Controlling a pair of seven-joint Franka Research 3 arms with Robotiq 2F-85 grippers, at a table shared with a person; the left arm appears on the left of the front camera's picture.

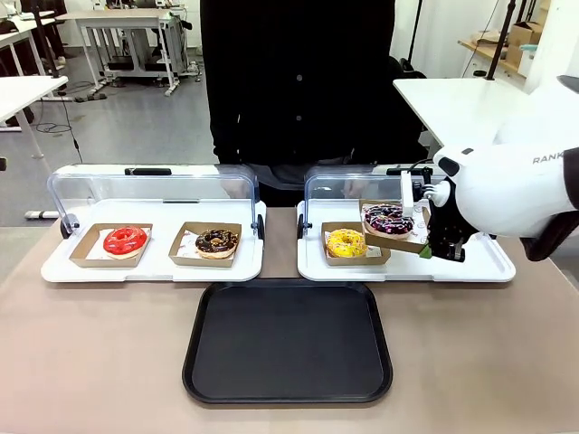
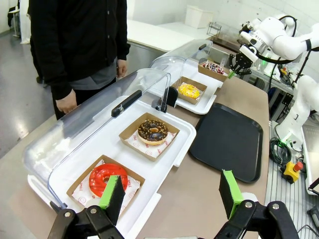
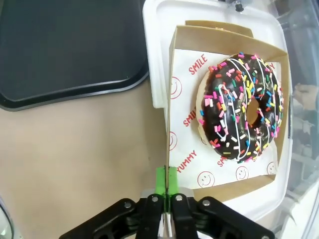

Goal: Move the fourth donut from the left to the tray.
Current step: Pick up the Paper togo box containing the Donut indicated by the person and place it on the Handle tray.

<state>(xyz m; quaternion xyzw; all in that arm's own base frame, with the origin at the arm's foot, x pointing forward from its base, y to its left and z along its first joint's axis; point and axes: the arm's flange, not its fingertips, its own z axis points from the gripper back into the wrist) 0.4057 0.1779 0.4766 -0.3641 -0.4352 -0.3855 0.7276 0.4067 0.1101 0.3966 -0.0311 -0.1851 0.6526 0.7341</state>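
The fourth donut has dark chocolate glaze with pink and white streaks and coloured sprinkles. It lies in a square brown cardboard holder. My right gripper is shut on the holder's rim and holds it raised and slightly tilted over the right white display tray. The black tray lies at the table's front middle with nothing on it. Near the table's left end, my left gripper is open with nothing between its fingers.
A yellow donut sits in its holder just left of the lifted one. The left display tray carries a red donut and a plainer chocolate donut. Clear lids stand open behind both trays. A person stands at the far side.
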